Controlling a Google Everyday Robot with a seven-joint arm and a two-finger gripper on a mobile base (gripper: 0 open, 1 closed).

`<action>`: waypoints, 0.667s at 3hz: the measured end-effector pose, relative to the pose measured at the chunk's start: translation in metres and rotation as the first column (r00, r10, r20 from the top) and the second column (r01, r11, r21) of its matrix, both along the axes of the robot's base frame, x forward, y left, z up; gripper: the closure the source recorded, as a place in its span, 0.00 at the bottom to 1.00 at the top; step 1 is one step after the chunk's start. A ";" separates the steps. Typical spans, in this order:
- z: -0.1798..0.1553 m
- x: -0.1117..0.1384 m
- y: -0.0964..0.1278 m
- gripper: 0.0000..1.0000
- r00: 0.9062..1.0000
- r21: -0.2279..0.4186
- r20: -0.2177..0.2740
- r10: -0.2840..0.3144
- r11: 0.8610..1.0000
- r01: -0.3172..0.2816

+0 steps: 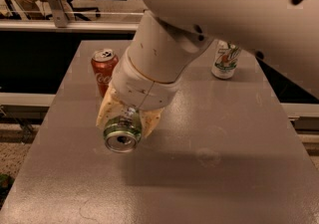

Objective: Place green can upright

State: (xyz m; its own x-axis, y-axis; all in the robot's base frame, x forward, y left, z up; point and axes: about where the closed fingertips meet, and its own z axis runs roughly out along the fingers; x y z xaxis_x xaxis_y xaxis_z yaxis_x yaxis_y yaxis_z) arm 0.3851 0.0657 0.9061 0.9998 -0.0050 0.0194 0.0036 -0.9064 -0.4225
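Observation:
The green can [121, 135] is shiny green and silver. It is held on its side, its silver top with the pull-tab opening facing the camera. My gripper [128, 116] is shut on the green can, its tan fingers [106, 112] on either side, holding it just above the grey table [224, 168] at the left middle. The big white arm fills the upper part of the view.
A red Coca-Cola can [103, 68] stands upright just behind and left of the gripper. A white can with green lettering [226, 58] stands upright at the back right. Beyond the table's far edge are a rail and chairs.

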 end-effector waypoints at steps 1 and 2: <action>0.003 0.000 0.002 1.00 1.000 0.005 0.002 -0.015 1.000 0.015; 0.006 0.002 0.000 1.00 0.997 0.010 -0.002 -0.080 0.997 0.080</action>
State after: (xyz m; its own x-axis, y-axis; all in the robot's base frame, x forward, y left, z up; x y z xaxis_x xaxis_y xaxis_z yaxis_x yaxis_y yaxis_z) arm 0.3873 0.0661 0.9118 0.9963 -0.0847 0.0172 -0.0690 -0.8995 -0.4314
